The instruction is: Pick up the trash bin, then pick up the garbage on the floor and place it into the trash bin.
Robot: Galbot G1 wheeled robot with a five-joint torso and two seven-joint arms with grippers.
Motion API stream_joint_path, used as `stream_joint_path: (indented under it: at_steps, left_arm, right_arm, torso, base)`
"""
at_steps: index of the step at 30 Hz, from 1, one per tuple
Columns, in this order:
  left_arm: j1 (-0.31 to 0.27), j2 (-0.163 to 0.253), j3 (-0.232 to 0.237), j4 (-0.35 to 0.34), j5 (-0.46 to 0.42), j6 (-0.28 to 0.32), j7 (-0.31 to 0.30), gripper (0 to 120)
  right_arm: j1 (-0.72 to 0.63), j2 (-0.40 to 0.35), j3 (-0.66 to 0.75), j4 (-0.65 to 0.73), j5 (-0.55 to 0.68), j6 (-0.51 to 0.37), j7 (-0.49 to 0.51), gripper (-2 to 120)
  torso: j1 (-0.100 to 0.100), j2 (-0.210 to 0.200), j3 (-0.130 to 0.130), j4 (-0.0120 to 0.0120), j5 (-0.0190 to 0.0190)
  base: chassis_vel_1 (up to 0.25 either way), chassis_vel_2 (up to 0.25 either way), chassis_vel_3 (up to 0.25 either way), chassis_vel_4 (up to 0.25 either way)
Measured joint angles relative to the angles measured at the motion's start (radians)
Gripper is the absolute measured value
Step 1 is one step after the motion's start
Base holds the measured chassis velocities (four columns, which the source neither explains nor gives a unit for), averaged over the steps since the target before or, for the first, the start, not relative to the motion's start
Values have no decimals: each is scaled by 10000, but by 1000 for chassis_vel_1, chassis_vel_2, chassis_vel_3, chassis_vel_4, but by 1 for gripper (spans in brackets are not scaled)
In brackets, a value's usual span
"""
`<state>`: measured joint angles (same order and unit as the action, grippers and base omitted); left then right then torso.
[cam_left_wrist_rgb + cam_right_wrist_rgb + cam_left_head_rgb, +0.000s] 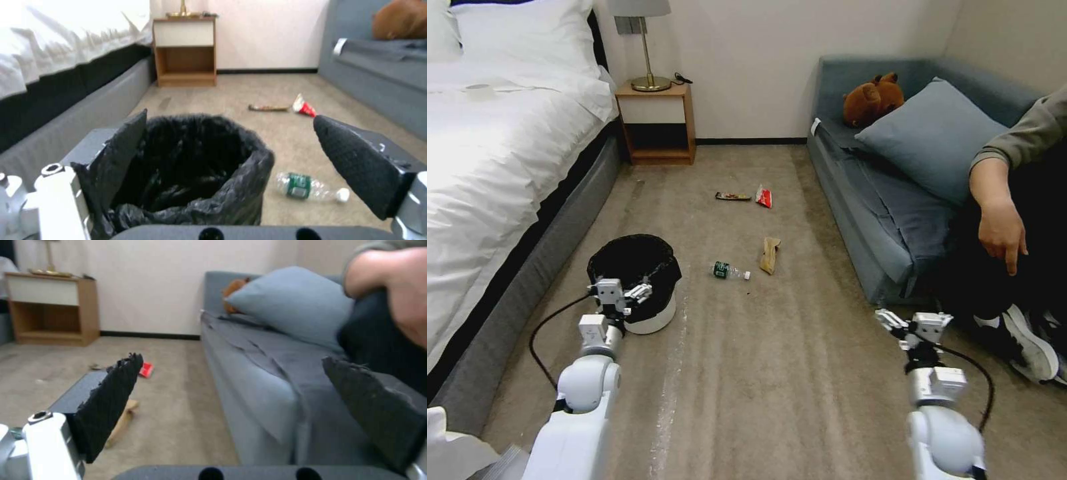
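Now, quick notes from my side:
L gripper: my left gripper (622, 291) sits at the near rim of the small round white plastic trash bin w/ crinkled black bag liner (650, 319); fingers spread wide. In left wrist view one black pad (129, 140) lies against the bag at the rim, the other pad is out over the carpet, apart from the bin (195, 173), w/ the bin mouth between them.
R gripper: my right gripper (908, 325) hangs low over the carpet near the front corner of the grey-blue sofa (887, 220); fingers (111, 400) spread, nothing between them.
Bin: upright on the beige carpet floor (774, 373), beside the white bed (487, 167), near its grey base edge.
Bottle: clear plastic bottle w/ green label (730, 271) lies on its side on the carpet just beside the bin, toward the sofa.
Tan wrapper: tan paper wrapper (770, 255) lies near the bottle, not touching.
Far pieces: dark flat snack-bar wrapper (733, 196) and red-and-white packet (764, 196) lie close together mid-floor, toward the wooden nightstand (656, 123) at the far wall.
Sofa: grey-blue pillow (927, 137) and brown plush toy (872, 99) on it.
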<state>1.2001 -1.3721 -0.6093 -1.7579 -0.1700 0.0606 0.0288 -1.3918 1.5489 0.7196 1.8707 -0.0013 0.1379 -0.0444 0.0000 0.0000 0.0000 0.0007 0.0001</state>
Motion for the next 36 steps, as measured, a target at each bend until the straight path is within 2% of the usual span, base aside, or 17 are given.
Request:
stream_joint_path:
  at_steps: [3,5,9,14,16,17,19,20,22,24,25,27,29,30,32,33,36]
  left_arm:
    - [182,-9,-16,-366,-33,79,11,100]
    - [736,-40,-79,-1390,-65,541,32,99]
    - [1138,-46,-195,-1981,-35,912,127,99]
    - [1420,-173,-449,-2307,-4,1261,-204,99]
    - [1520,-341,-539,-2414,-207,1536,-1095,98]
    - [1520,-341,-539,-2414,-207,1536,-1095,98]
    - [1499,-524,-606,-2506,-831,2177,-2811,98]
    - [1499,-524,-606,-2506,-831,2177,-2811,98]
    - [1206,-626,-613,-2416,-1672,2643,-4022,99]
    - [1091,-651,-616,-2363,-1935,2738,-4307,100]
    - [784,-710,-624,-2202,-2553,2906,-4985,100]
    - [728,-718,-624,-2172,-2654,2918,-5084,100]
    - [191,-784,-548,-1923,-3581,2951,-5880,100]
    - [191,-784,-548,-1923,-3581,2951,-5880,100]
    - [-325,-873,-386,-1694,-4313,2949,-6747,100]
    - [-325,-873,-386,-1694,-4313,2949,-6747,100]
    - [-965,-916,-296,-1218,-5102,2872,-7478,100]
  right_arm:
    - [-12,-54,-140,151,-12,-116,87,100]
    - [-13,-232,-557,583,-9,-554,260,100]
    - [-29,-413,-977,765,-16,-746,167,100]
    - [45,-605,-1396,340,-285,79,-614,100]
    - [57,-661,-1523,78,-494,508,-796,100]
    - [57,-661,-1523,78,-494,508,-796,100]
    - [-119,-784,-1708,77,-505,451,-719,100]
    - [-119,-784,-1708,77,-505,451,-719,100]
    - [-188,-871,-1833,110,-503,410,-528,100]
    - [-197,-892,-1847,114,-504,404,-492,100]
    - [-206,-942,-1855,122,-523,387,-435,100]
    - [-208,-948,-1855,126,-528,385,-429,100]
    - [-321,-970,-1862,165,-541,366,-411,100]
    - [-321,-970,-1862,165,-541,366,-411,100]
    - [-455,-931,-1930,165,-612,389,-388,100]
    - [-455,-931,-1930,165,-612,389,-388,100]
    - [-621,-884,-1986,211,-741,489,-370,100]
  torso:
    - [0,1,0,-3,0]
    - [0,0,0,-7,0]
    - [0,1,0,-6,-2]
    - [0,2,0,-6,0]
    - [0,2,0,-6,-1]
    - [0,2,0,-6,-1]
    - [0,2,-1,-5,0]
    - [0,2,-1,-5,0]
    - [-1,3,-1,-6,-1]
    - [0,3,-1,-6,0]
    - [0,3,0,-7,-2]
    - [0,2,-1,-6,-3]
    - [0,2,0,-7,-1]
    - [0,2,0,-7,-1]
    - [0,2,0,-8,1]
    - [0,2,0,-8,1]
    - [0,2,-1,-8,0]
  base:
    - [0,0,0,0]
    - [0,0,0,0]
    - [0,0,0,0]
    - [0,0,0,0]
    - [0,0,0,0]
    - [0,0,0,0]
    - [0,0,0,0]
    - [0,0,0,0]
    - [0,0,0,0]
    - [0,0,0,0]
    - [0,0,0,0]
    - [0,0,0,0]
    - [0,0,0,0]
    - [0,0,0,0]
    - [0,0,0,0]
    - [0,0,0,0]
    - [0,0,0,0]
